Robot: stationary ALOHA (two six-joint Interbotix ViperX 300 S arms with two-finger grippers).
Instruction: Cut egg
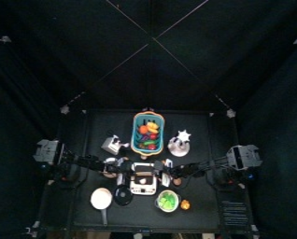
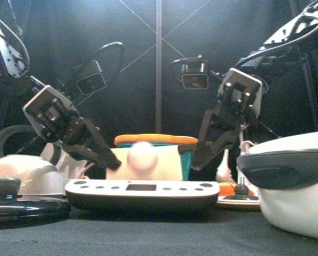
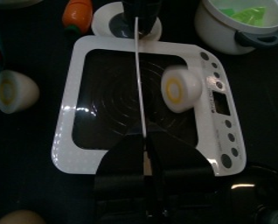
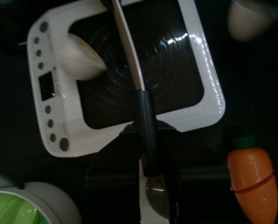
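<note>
While both arms hang over the bench [image 2: 148,232], the egg [image 2: 143,162] sits on the scale [image 2: 142,196], nearer its display edge. Left fingers [image 3: 145,166] pinch a thin blade [image 3: 136,79] running along the scale; the egg lies beside it. Right fingers [image 4: 151,140] clamp the same blade's other end, so a sideways shift seems needed.

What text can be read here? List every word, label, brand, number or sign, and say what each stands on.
No text can be read in any view.
Display window on the white device: blank or too blurred to read.
Round buttons along the same edge: any marks are too blurred to read.
Pale sheet at the table's front right corner: too small to read.
</note>
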